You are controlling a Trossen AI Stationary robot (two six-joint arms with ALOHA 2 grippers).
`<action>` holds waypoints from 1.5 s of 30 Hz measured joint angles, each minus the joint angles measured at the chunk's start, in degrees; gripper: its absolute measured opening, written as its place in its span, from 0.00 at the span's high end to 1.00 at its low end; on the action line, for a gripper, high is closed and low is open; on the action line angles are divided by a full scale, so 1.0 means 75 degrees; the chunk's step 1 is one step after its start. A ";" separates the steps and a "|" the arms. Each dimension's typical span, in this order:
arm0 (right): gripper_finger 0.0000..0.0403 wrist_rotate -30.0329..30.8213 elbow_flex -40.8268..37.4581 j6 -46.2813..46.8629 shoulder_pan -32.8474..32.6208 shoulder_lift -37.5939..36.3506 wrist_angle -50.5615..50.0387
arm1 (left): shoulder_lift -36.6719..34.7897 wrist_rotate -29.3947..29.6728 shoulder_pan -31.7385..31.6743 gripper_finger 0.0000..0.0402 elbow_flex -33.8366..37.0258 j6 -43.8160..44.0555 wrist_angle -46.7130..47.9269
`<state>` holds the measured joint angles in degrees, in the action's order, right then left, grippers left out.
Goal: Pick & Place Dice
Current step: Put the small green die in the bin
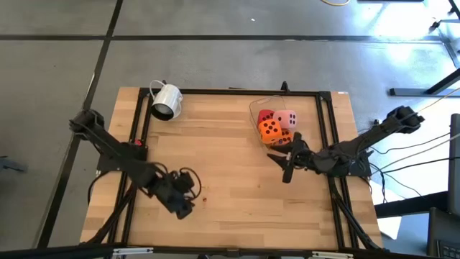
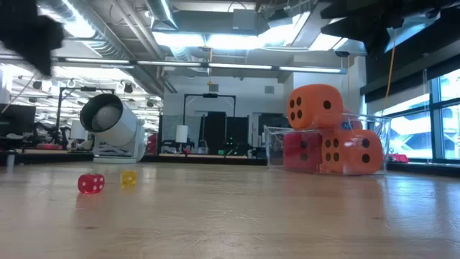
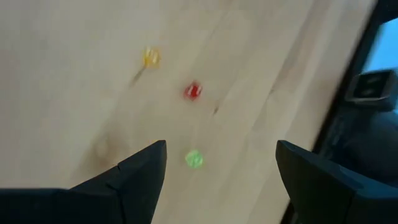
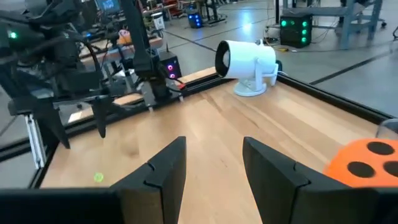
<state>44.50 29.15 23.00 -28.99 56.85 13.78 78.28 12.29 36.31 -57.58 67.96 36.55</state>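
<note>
Four soft dice sit together in a clear container (image 1: 254,108) at the table's far right. The pink die (image 1: 288,119) and red die (image 1: 265,115) lie farthest back, with two orange dice (image 1: 270,129) (image 1: 282,139) nearer. In the low view one orange die (image 2: 315,106) rests on top of the red die (image 2: 302,151) and the other orange die (image 2: 353,152). My right gripper (image 1: 285,164) hovers open just near of the container; an orange die (image 4: 364,160) shows at the edge of its wrist view. My left gripper (image 1: 181,200) is open above the near-left table.
A white spotlight stands at the far left of the table, also in the low view (image 2: 111,125). Tiny dice lie under my left gripper: yellow (image 3: 150,57), red (image 3: 193,91) and green (image 3: 193,159). Bare wood spans the table's middle.
</note>
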 joint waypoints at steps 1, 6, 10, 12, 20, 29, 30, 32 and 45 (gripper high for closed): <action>0.60 -0.0072 0.0000 -0.0154 -0.0001 0.0066 0.0084 | 0.0160 0.0003 0.0111 0.27 0.0000 0.0265 0.0018; 0.60 -0.0637 0.0000 -0.1745 -0.0234 0.0411 0.1020 | 0.0921 -0.0007 0.0534 0.27 0.0000 0.1572 -0.0006; 0.60 -0.0670 0.0000 -0.2984 -0.0661 0.0568 0.2181 | 0.1345 -0.0073 0.0729 0.27 0.0000 0.2356 -0.0003; 0.60 -0.0684 0.0000 -0.3534 -0.0891 0.0587 0.2703 | 0.1488 -0.0091 0.0764 0.27 0.0000 0.2623 0.0000; 0.60 -0.0681 0.0003 -0.4077 -0.1437 0.0589 0.3249 | 0.1875 -0.0012 0.0761 0.27 -0.0017 0.2560 -0.0148; 0.60 -0.0678 0.0003 -0.3922 -0.1712 0.0589 0.3252 | 0.2704 0.0405 0.0694 0.27 -0.1048 0.1758 0.0448; 0.60 -0.0677 0.0003 -0.3922 -0.1736 0.0589 0.3249 | 0.2825 0.0413 0.0691 0.27 -0.1223 0.1772 0.0677; 0.60 -0.0675 0.0003 -0.3922 -0.1766 0.0589 0.3252 | 0.3060 0.0379 0.0691 0.27 -0.1552 0.1931 0.1237; 0.60 -0.0678 0.0003 -0.3902 -0.1772 0.0589 0.3249 | 0.3903 -0.0394 0.0597 0.27 -0.2040 0.2394 0.1983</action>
<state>39.42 29.17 -6.26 -42.28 61.28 38.15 107.55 9.34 40.79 -72.88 85.92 51.43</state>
